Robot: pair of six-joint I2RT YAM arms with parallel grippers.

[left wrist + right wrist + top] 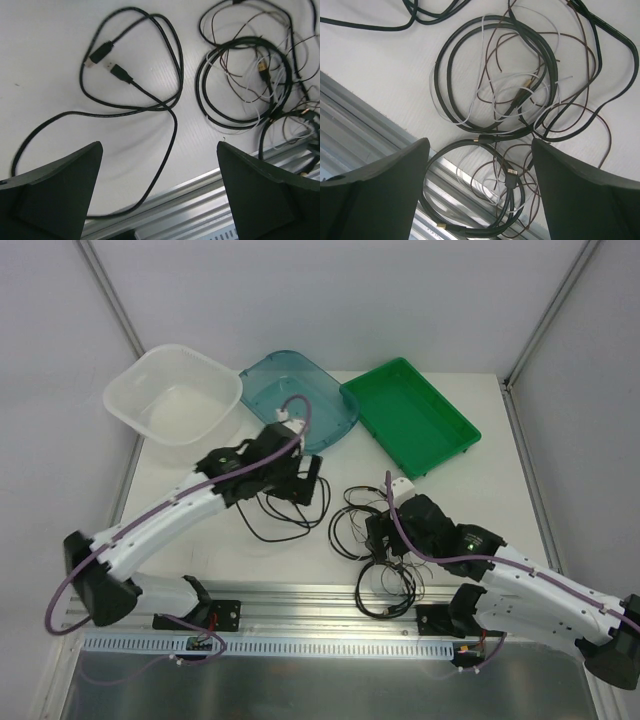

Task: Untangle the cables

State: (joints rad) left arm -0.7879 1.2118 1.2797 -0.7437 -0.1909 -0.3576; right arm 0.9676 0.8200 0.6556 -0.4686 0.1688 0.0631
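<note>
A single black cable lies loose on the white table below my left gripper; in the left wrist view it shows two plugs. The left gripper is open and empty above it. A tangle of black, brown and white cables lies at centre right, reaching over the metal rail. My right gripper hovers over it, open and empty. In the right wrist view the coiled black cable and thin brown cord lie beneath the fingers.
A clear plastic tub, a teal tray and a green tray stand at the back of the table. A metal rail runs along the near edge between the arm bases.
</note>
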